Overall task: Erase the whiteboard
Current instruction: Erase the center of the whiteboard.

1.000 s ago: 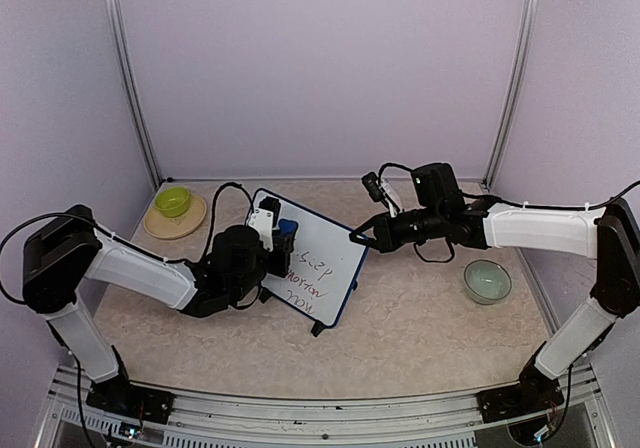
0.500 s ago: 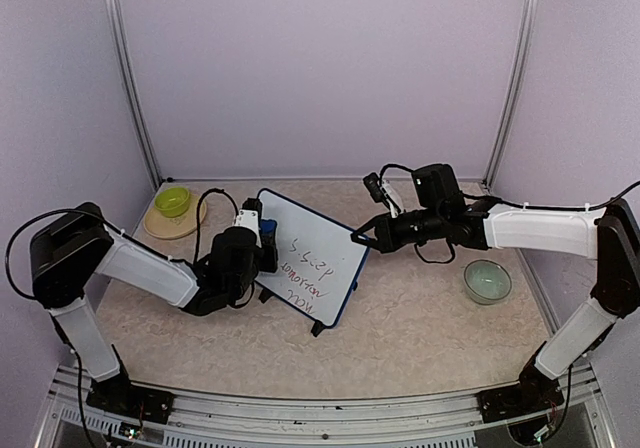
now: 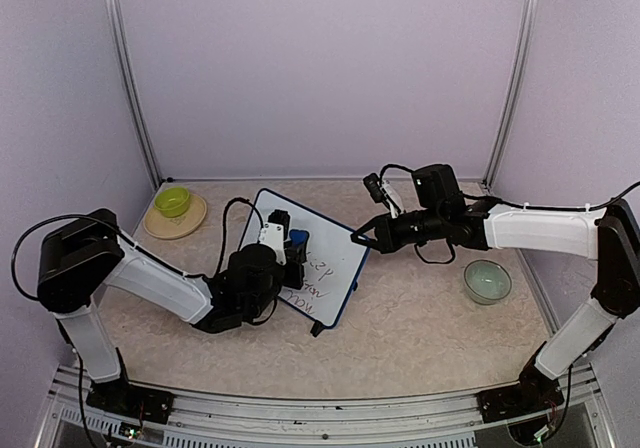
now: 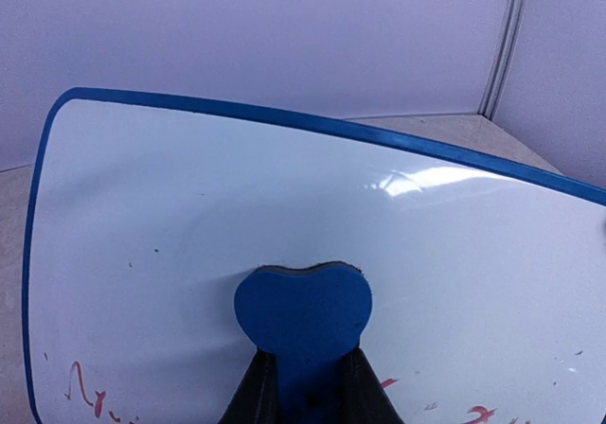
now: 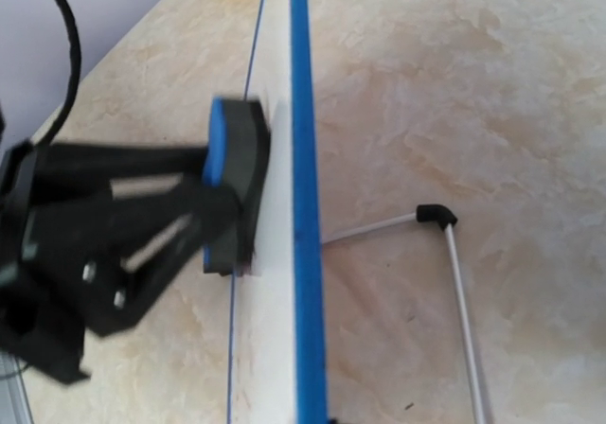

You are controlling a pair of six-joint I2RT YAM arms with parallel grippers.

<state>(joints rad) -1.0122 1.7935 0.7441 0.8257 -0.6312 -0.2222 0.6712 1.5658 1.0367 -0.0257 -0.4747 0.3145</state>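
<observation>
The whiteboard (image 3: 336, 260) stands tilted at mid-table, white with a dark-blue frame and handwriting on its lower half. My left gripper (image 3: 288, 248) is shut on a blue eraser (image 3: 298, 239) pressed flat against the board's face. In the left wrist view the eraser (image 4: 301, 310) sits between my black fingers (image 4: 258, 397) on the whiteboard (image 4: 189, 206), with red marks low at both sides. My right gripper (image 3: 357, 236) is shut on the board's upper right edge. The right wrist view looks along that blue frame (image 5: 303, 254), with the eraser (image 5: 216, 173) on the written face.
A green bowl (image 3: 173, 201) sits on a tan plate (image 3: 160, 227) at the back left. A pale green bowl (image 3: 487, 280) stands to the right. The board's wire leg (image 5: 456, 282) reaches out behind it on the table. Lilac walls close in three sides.
My left gripper swept the eraser up-left across the board, then back right and slightly down. The right arm and the board have stayed still.
</observation>
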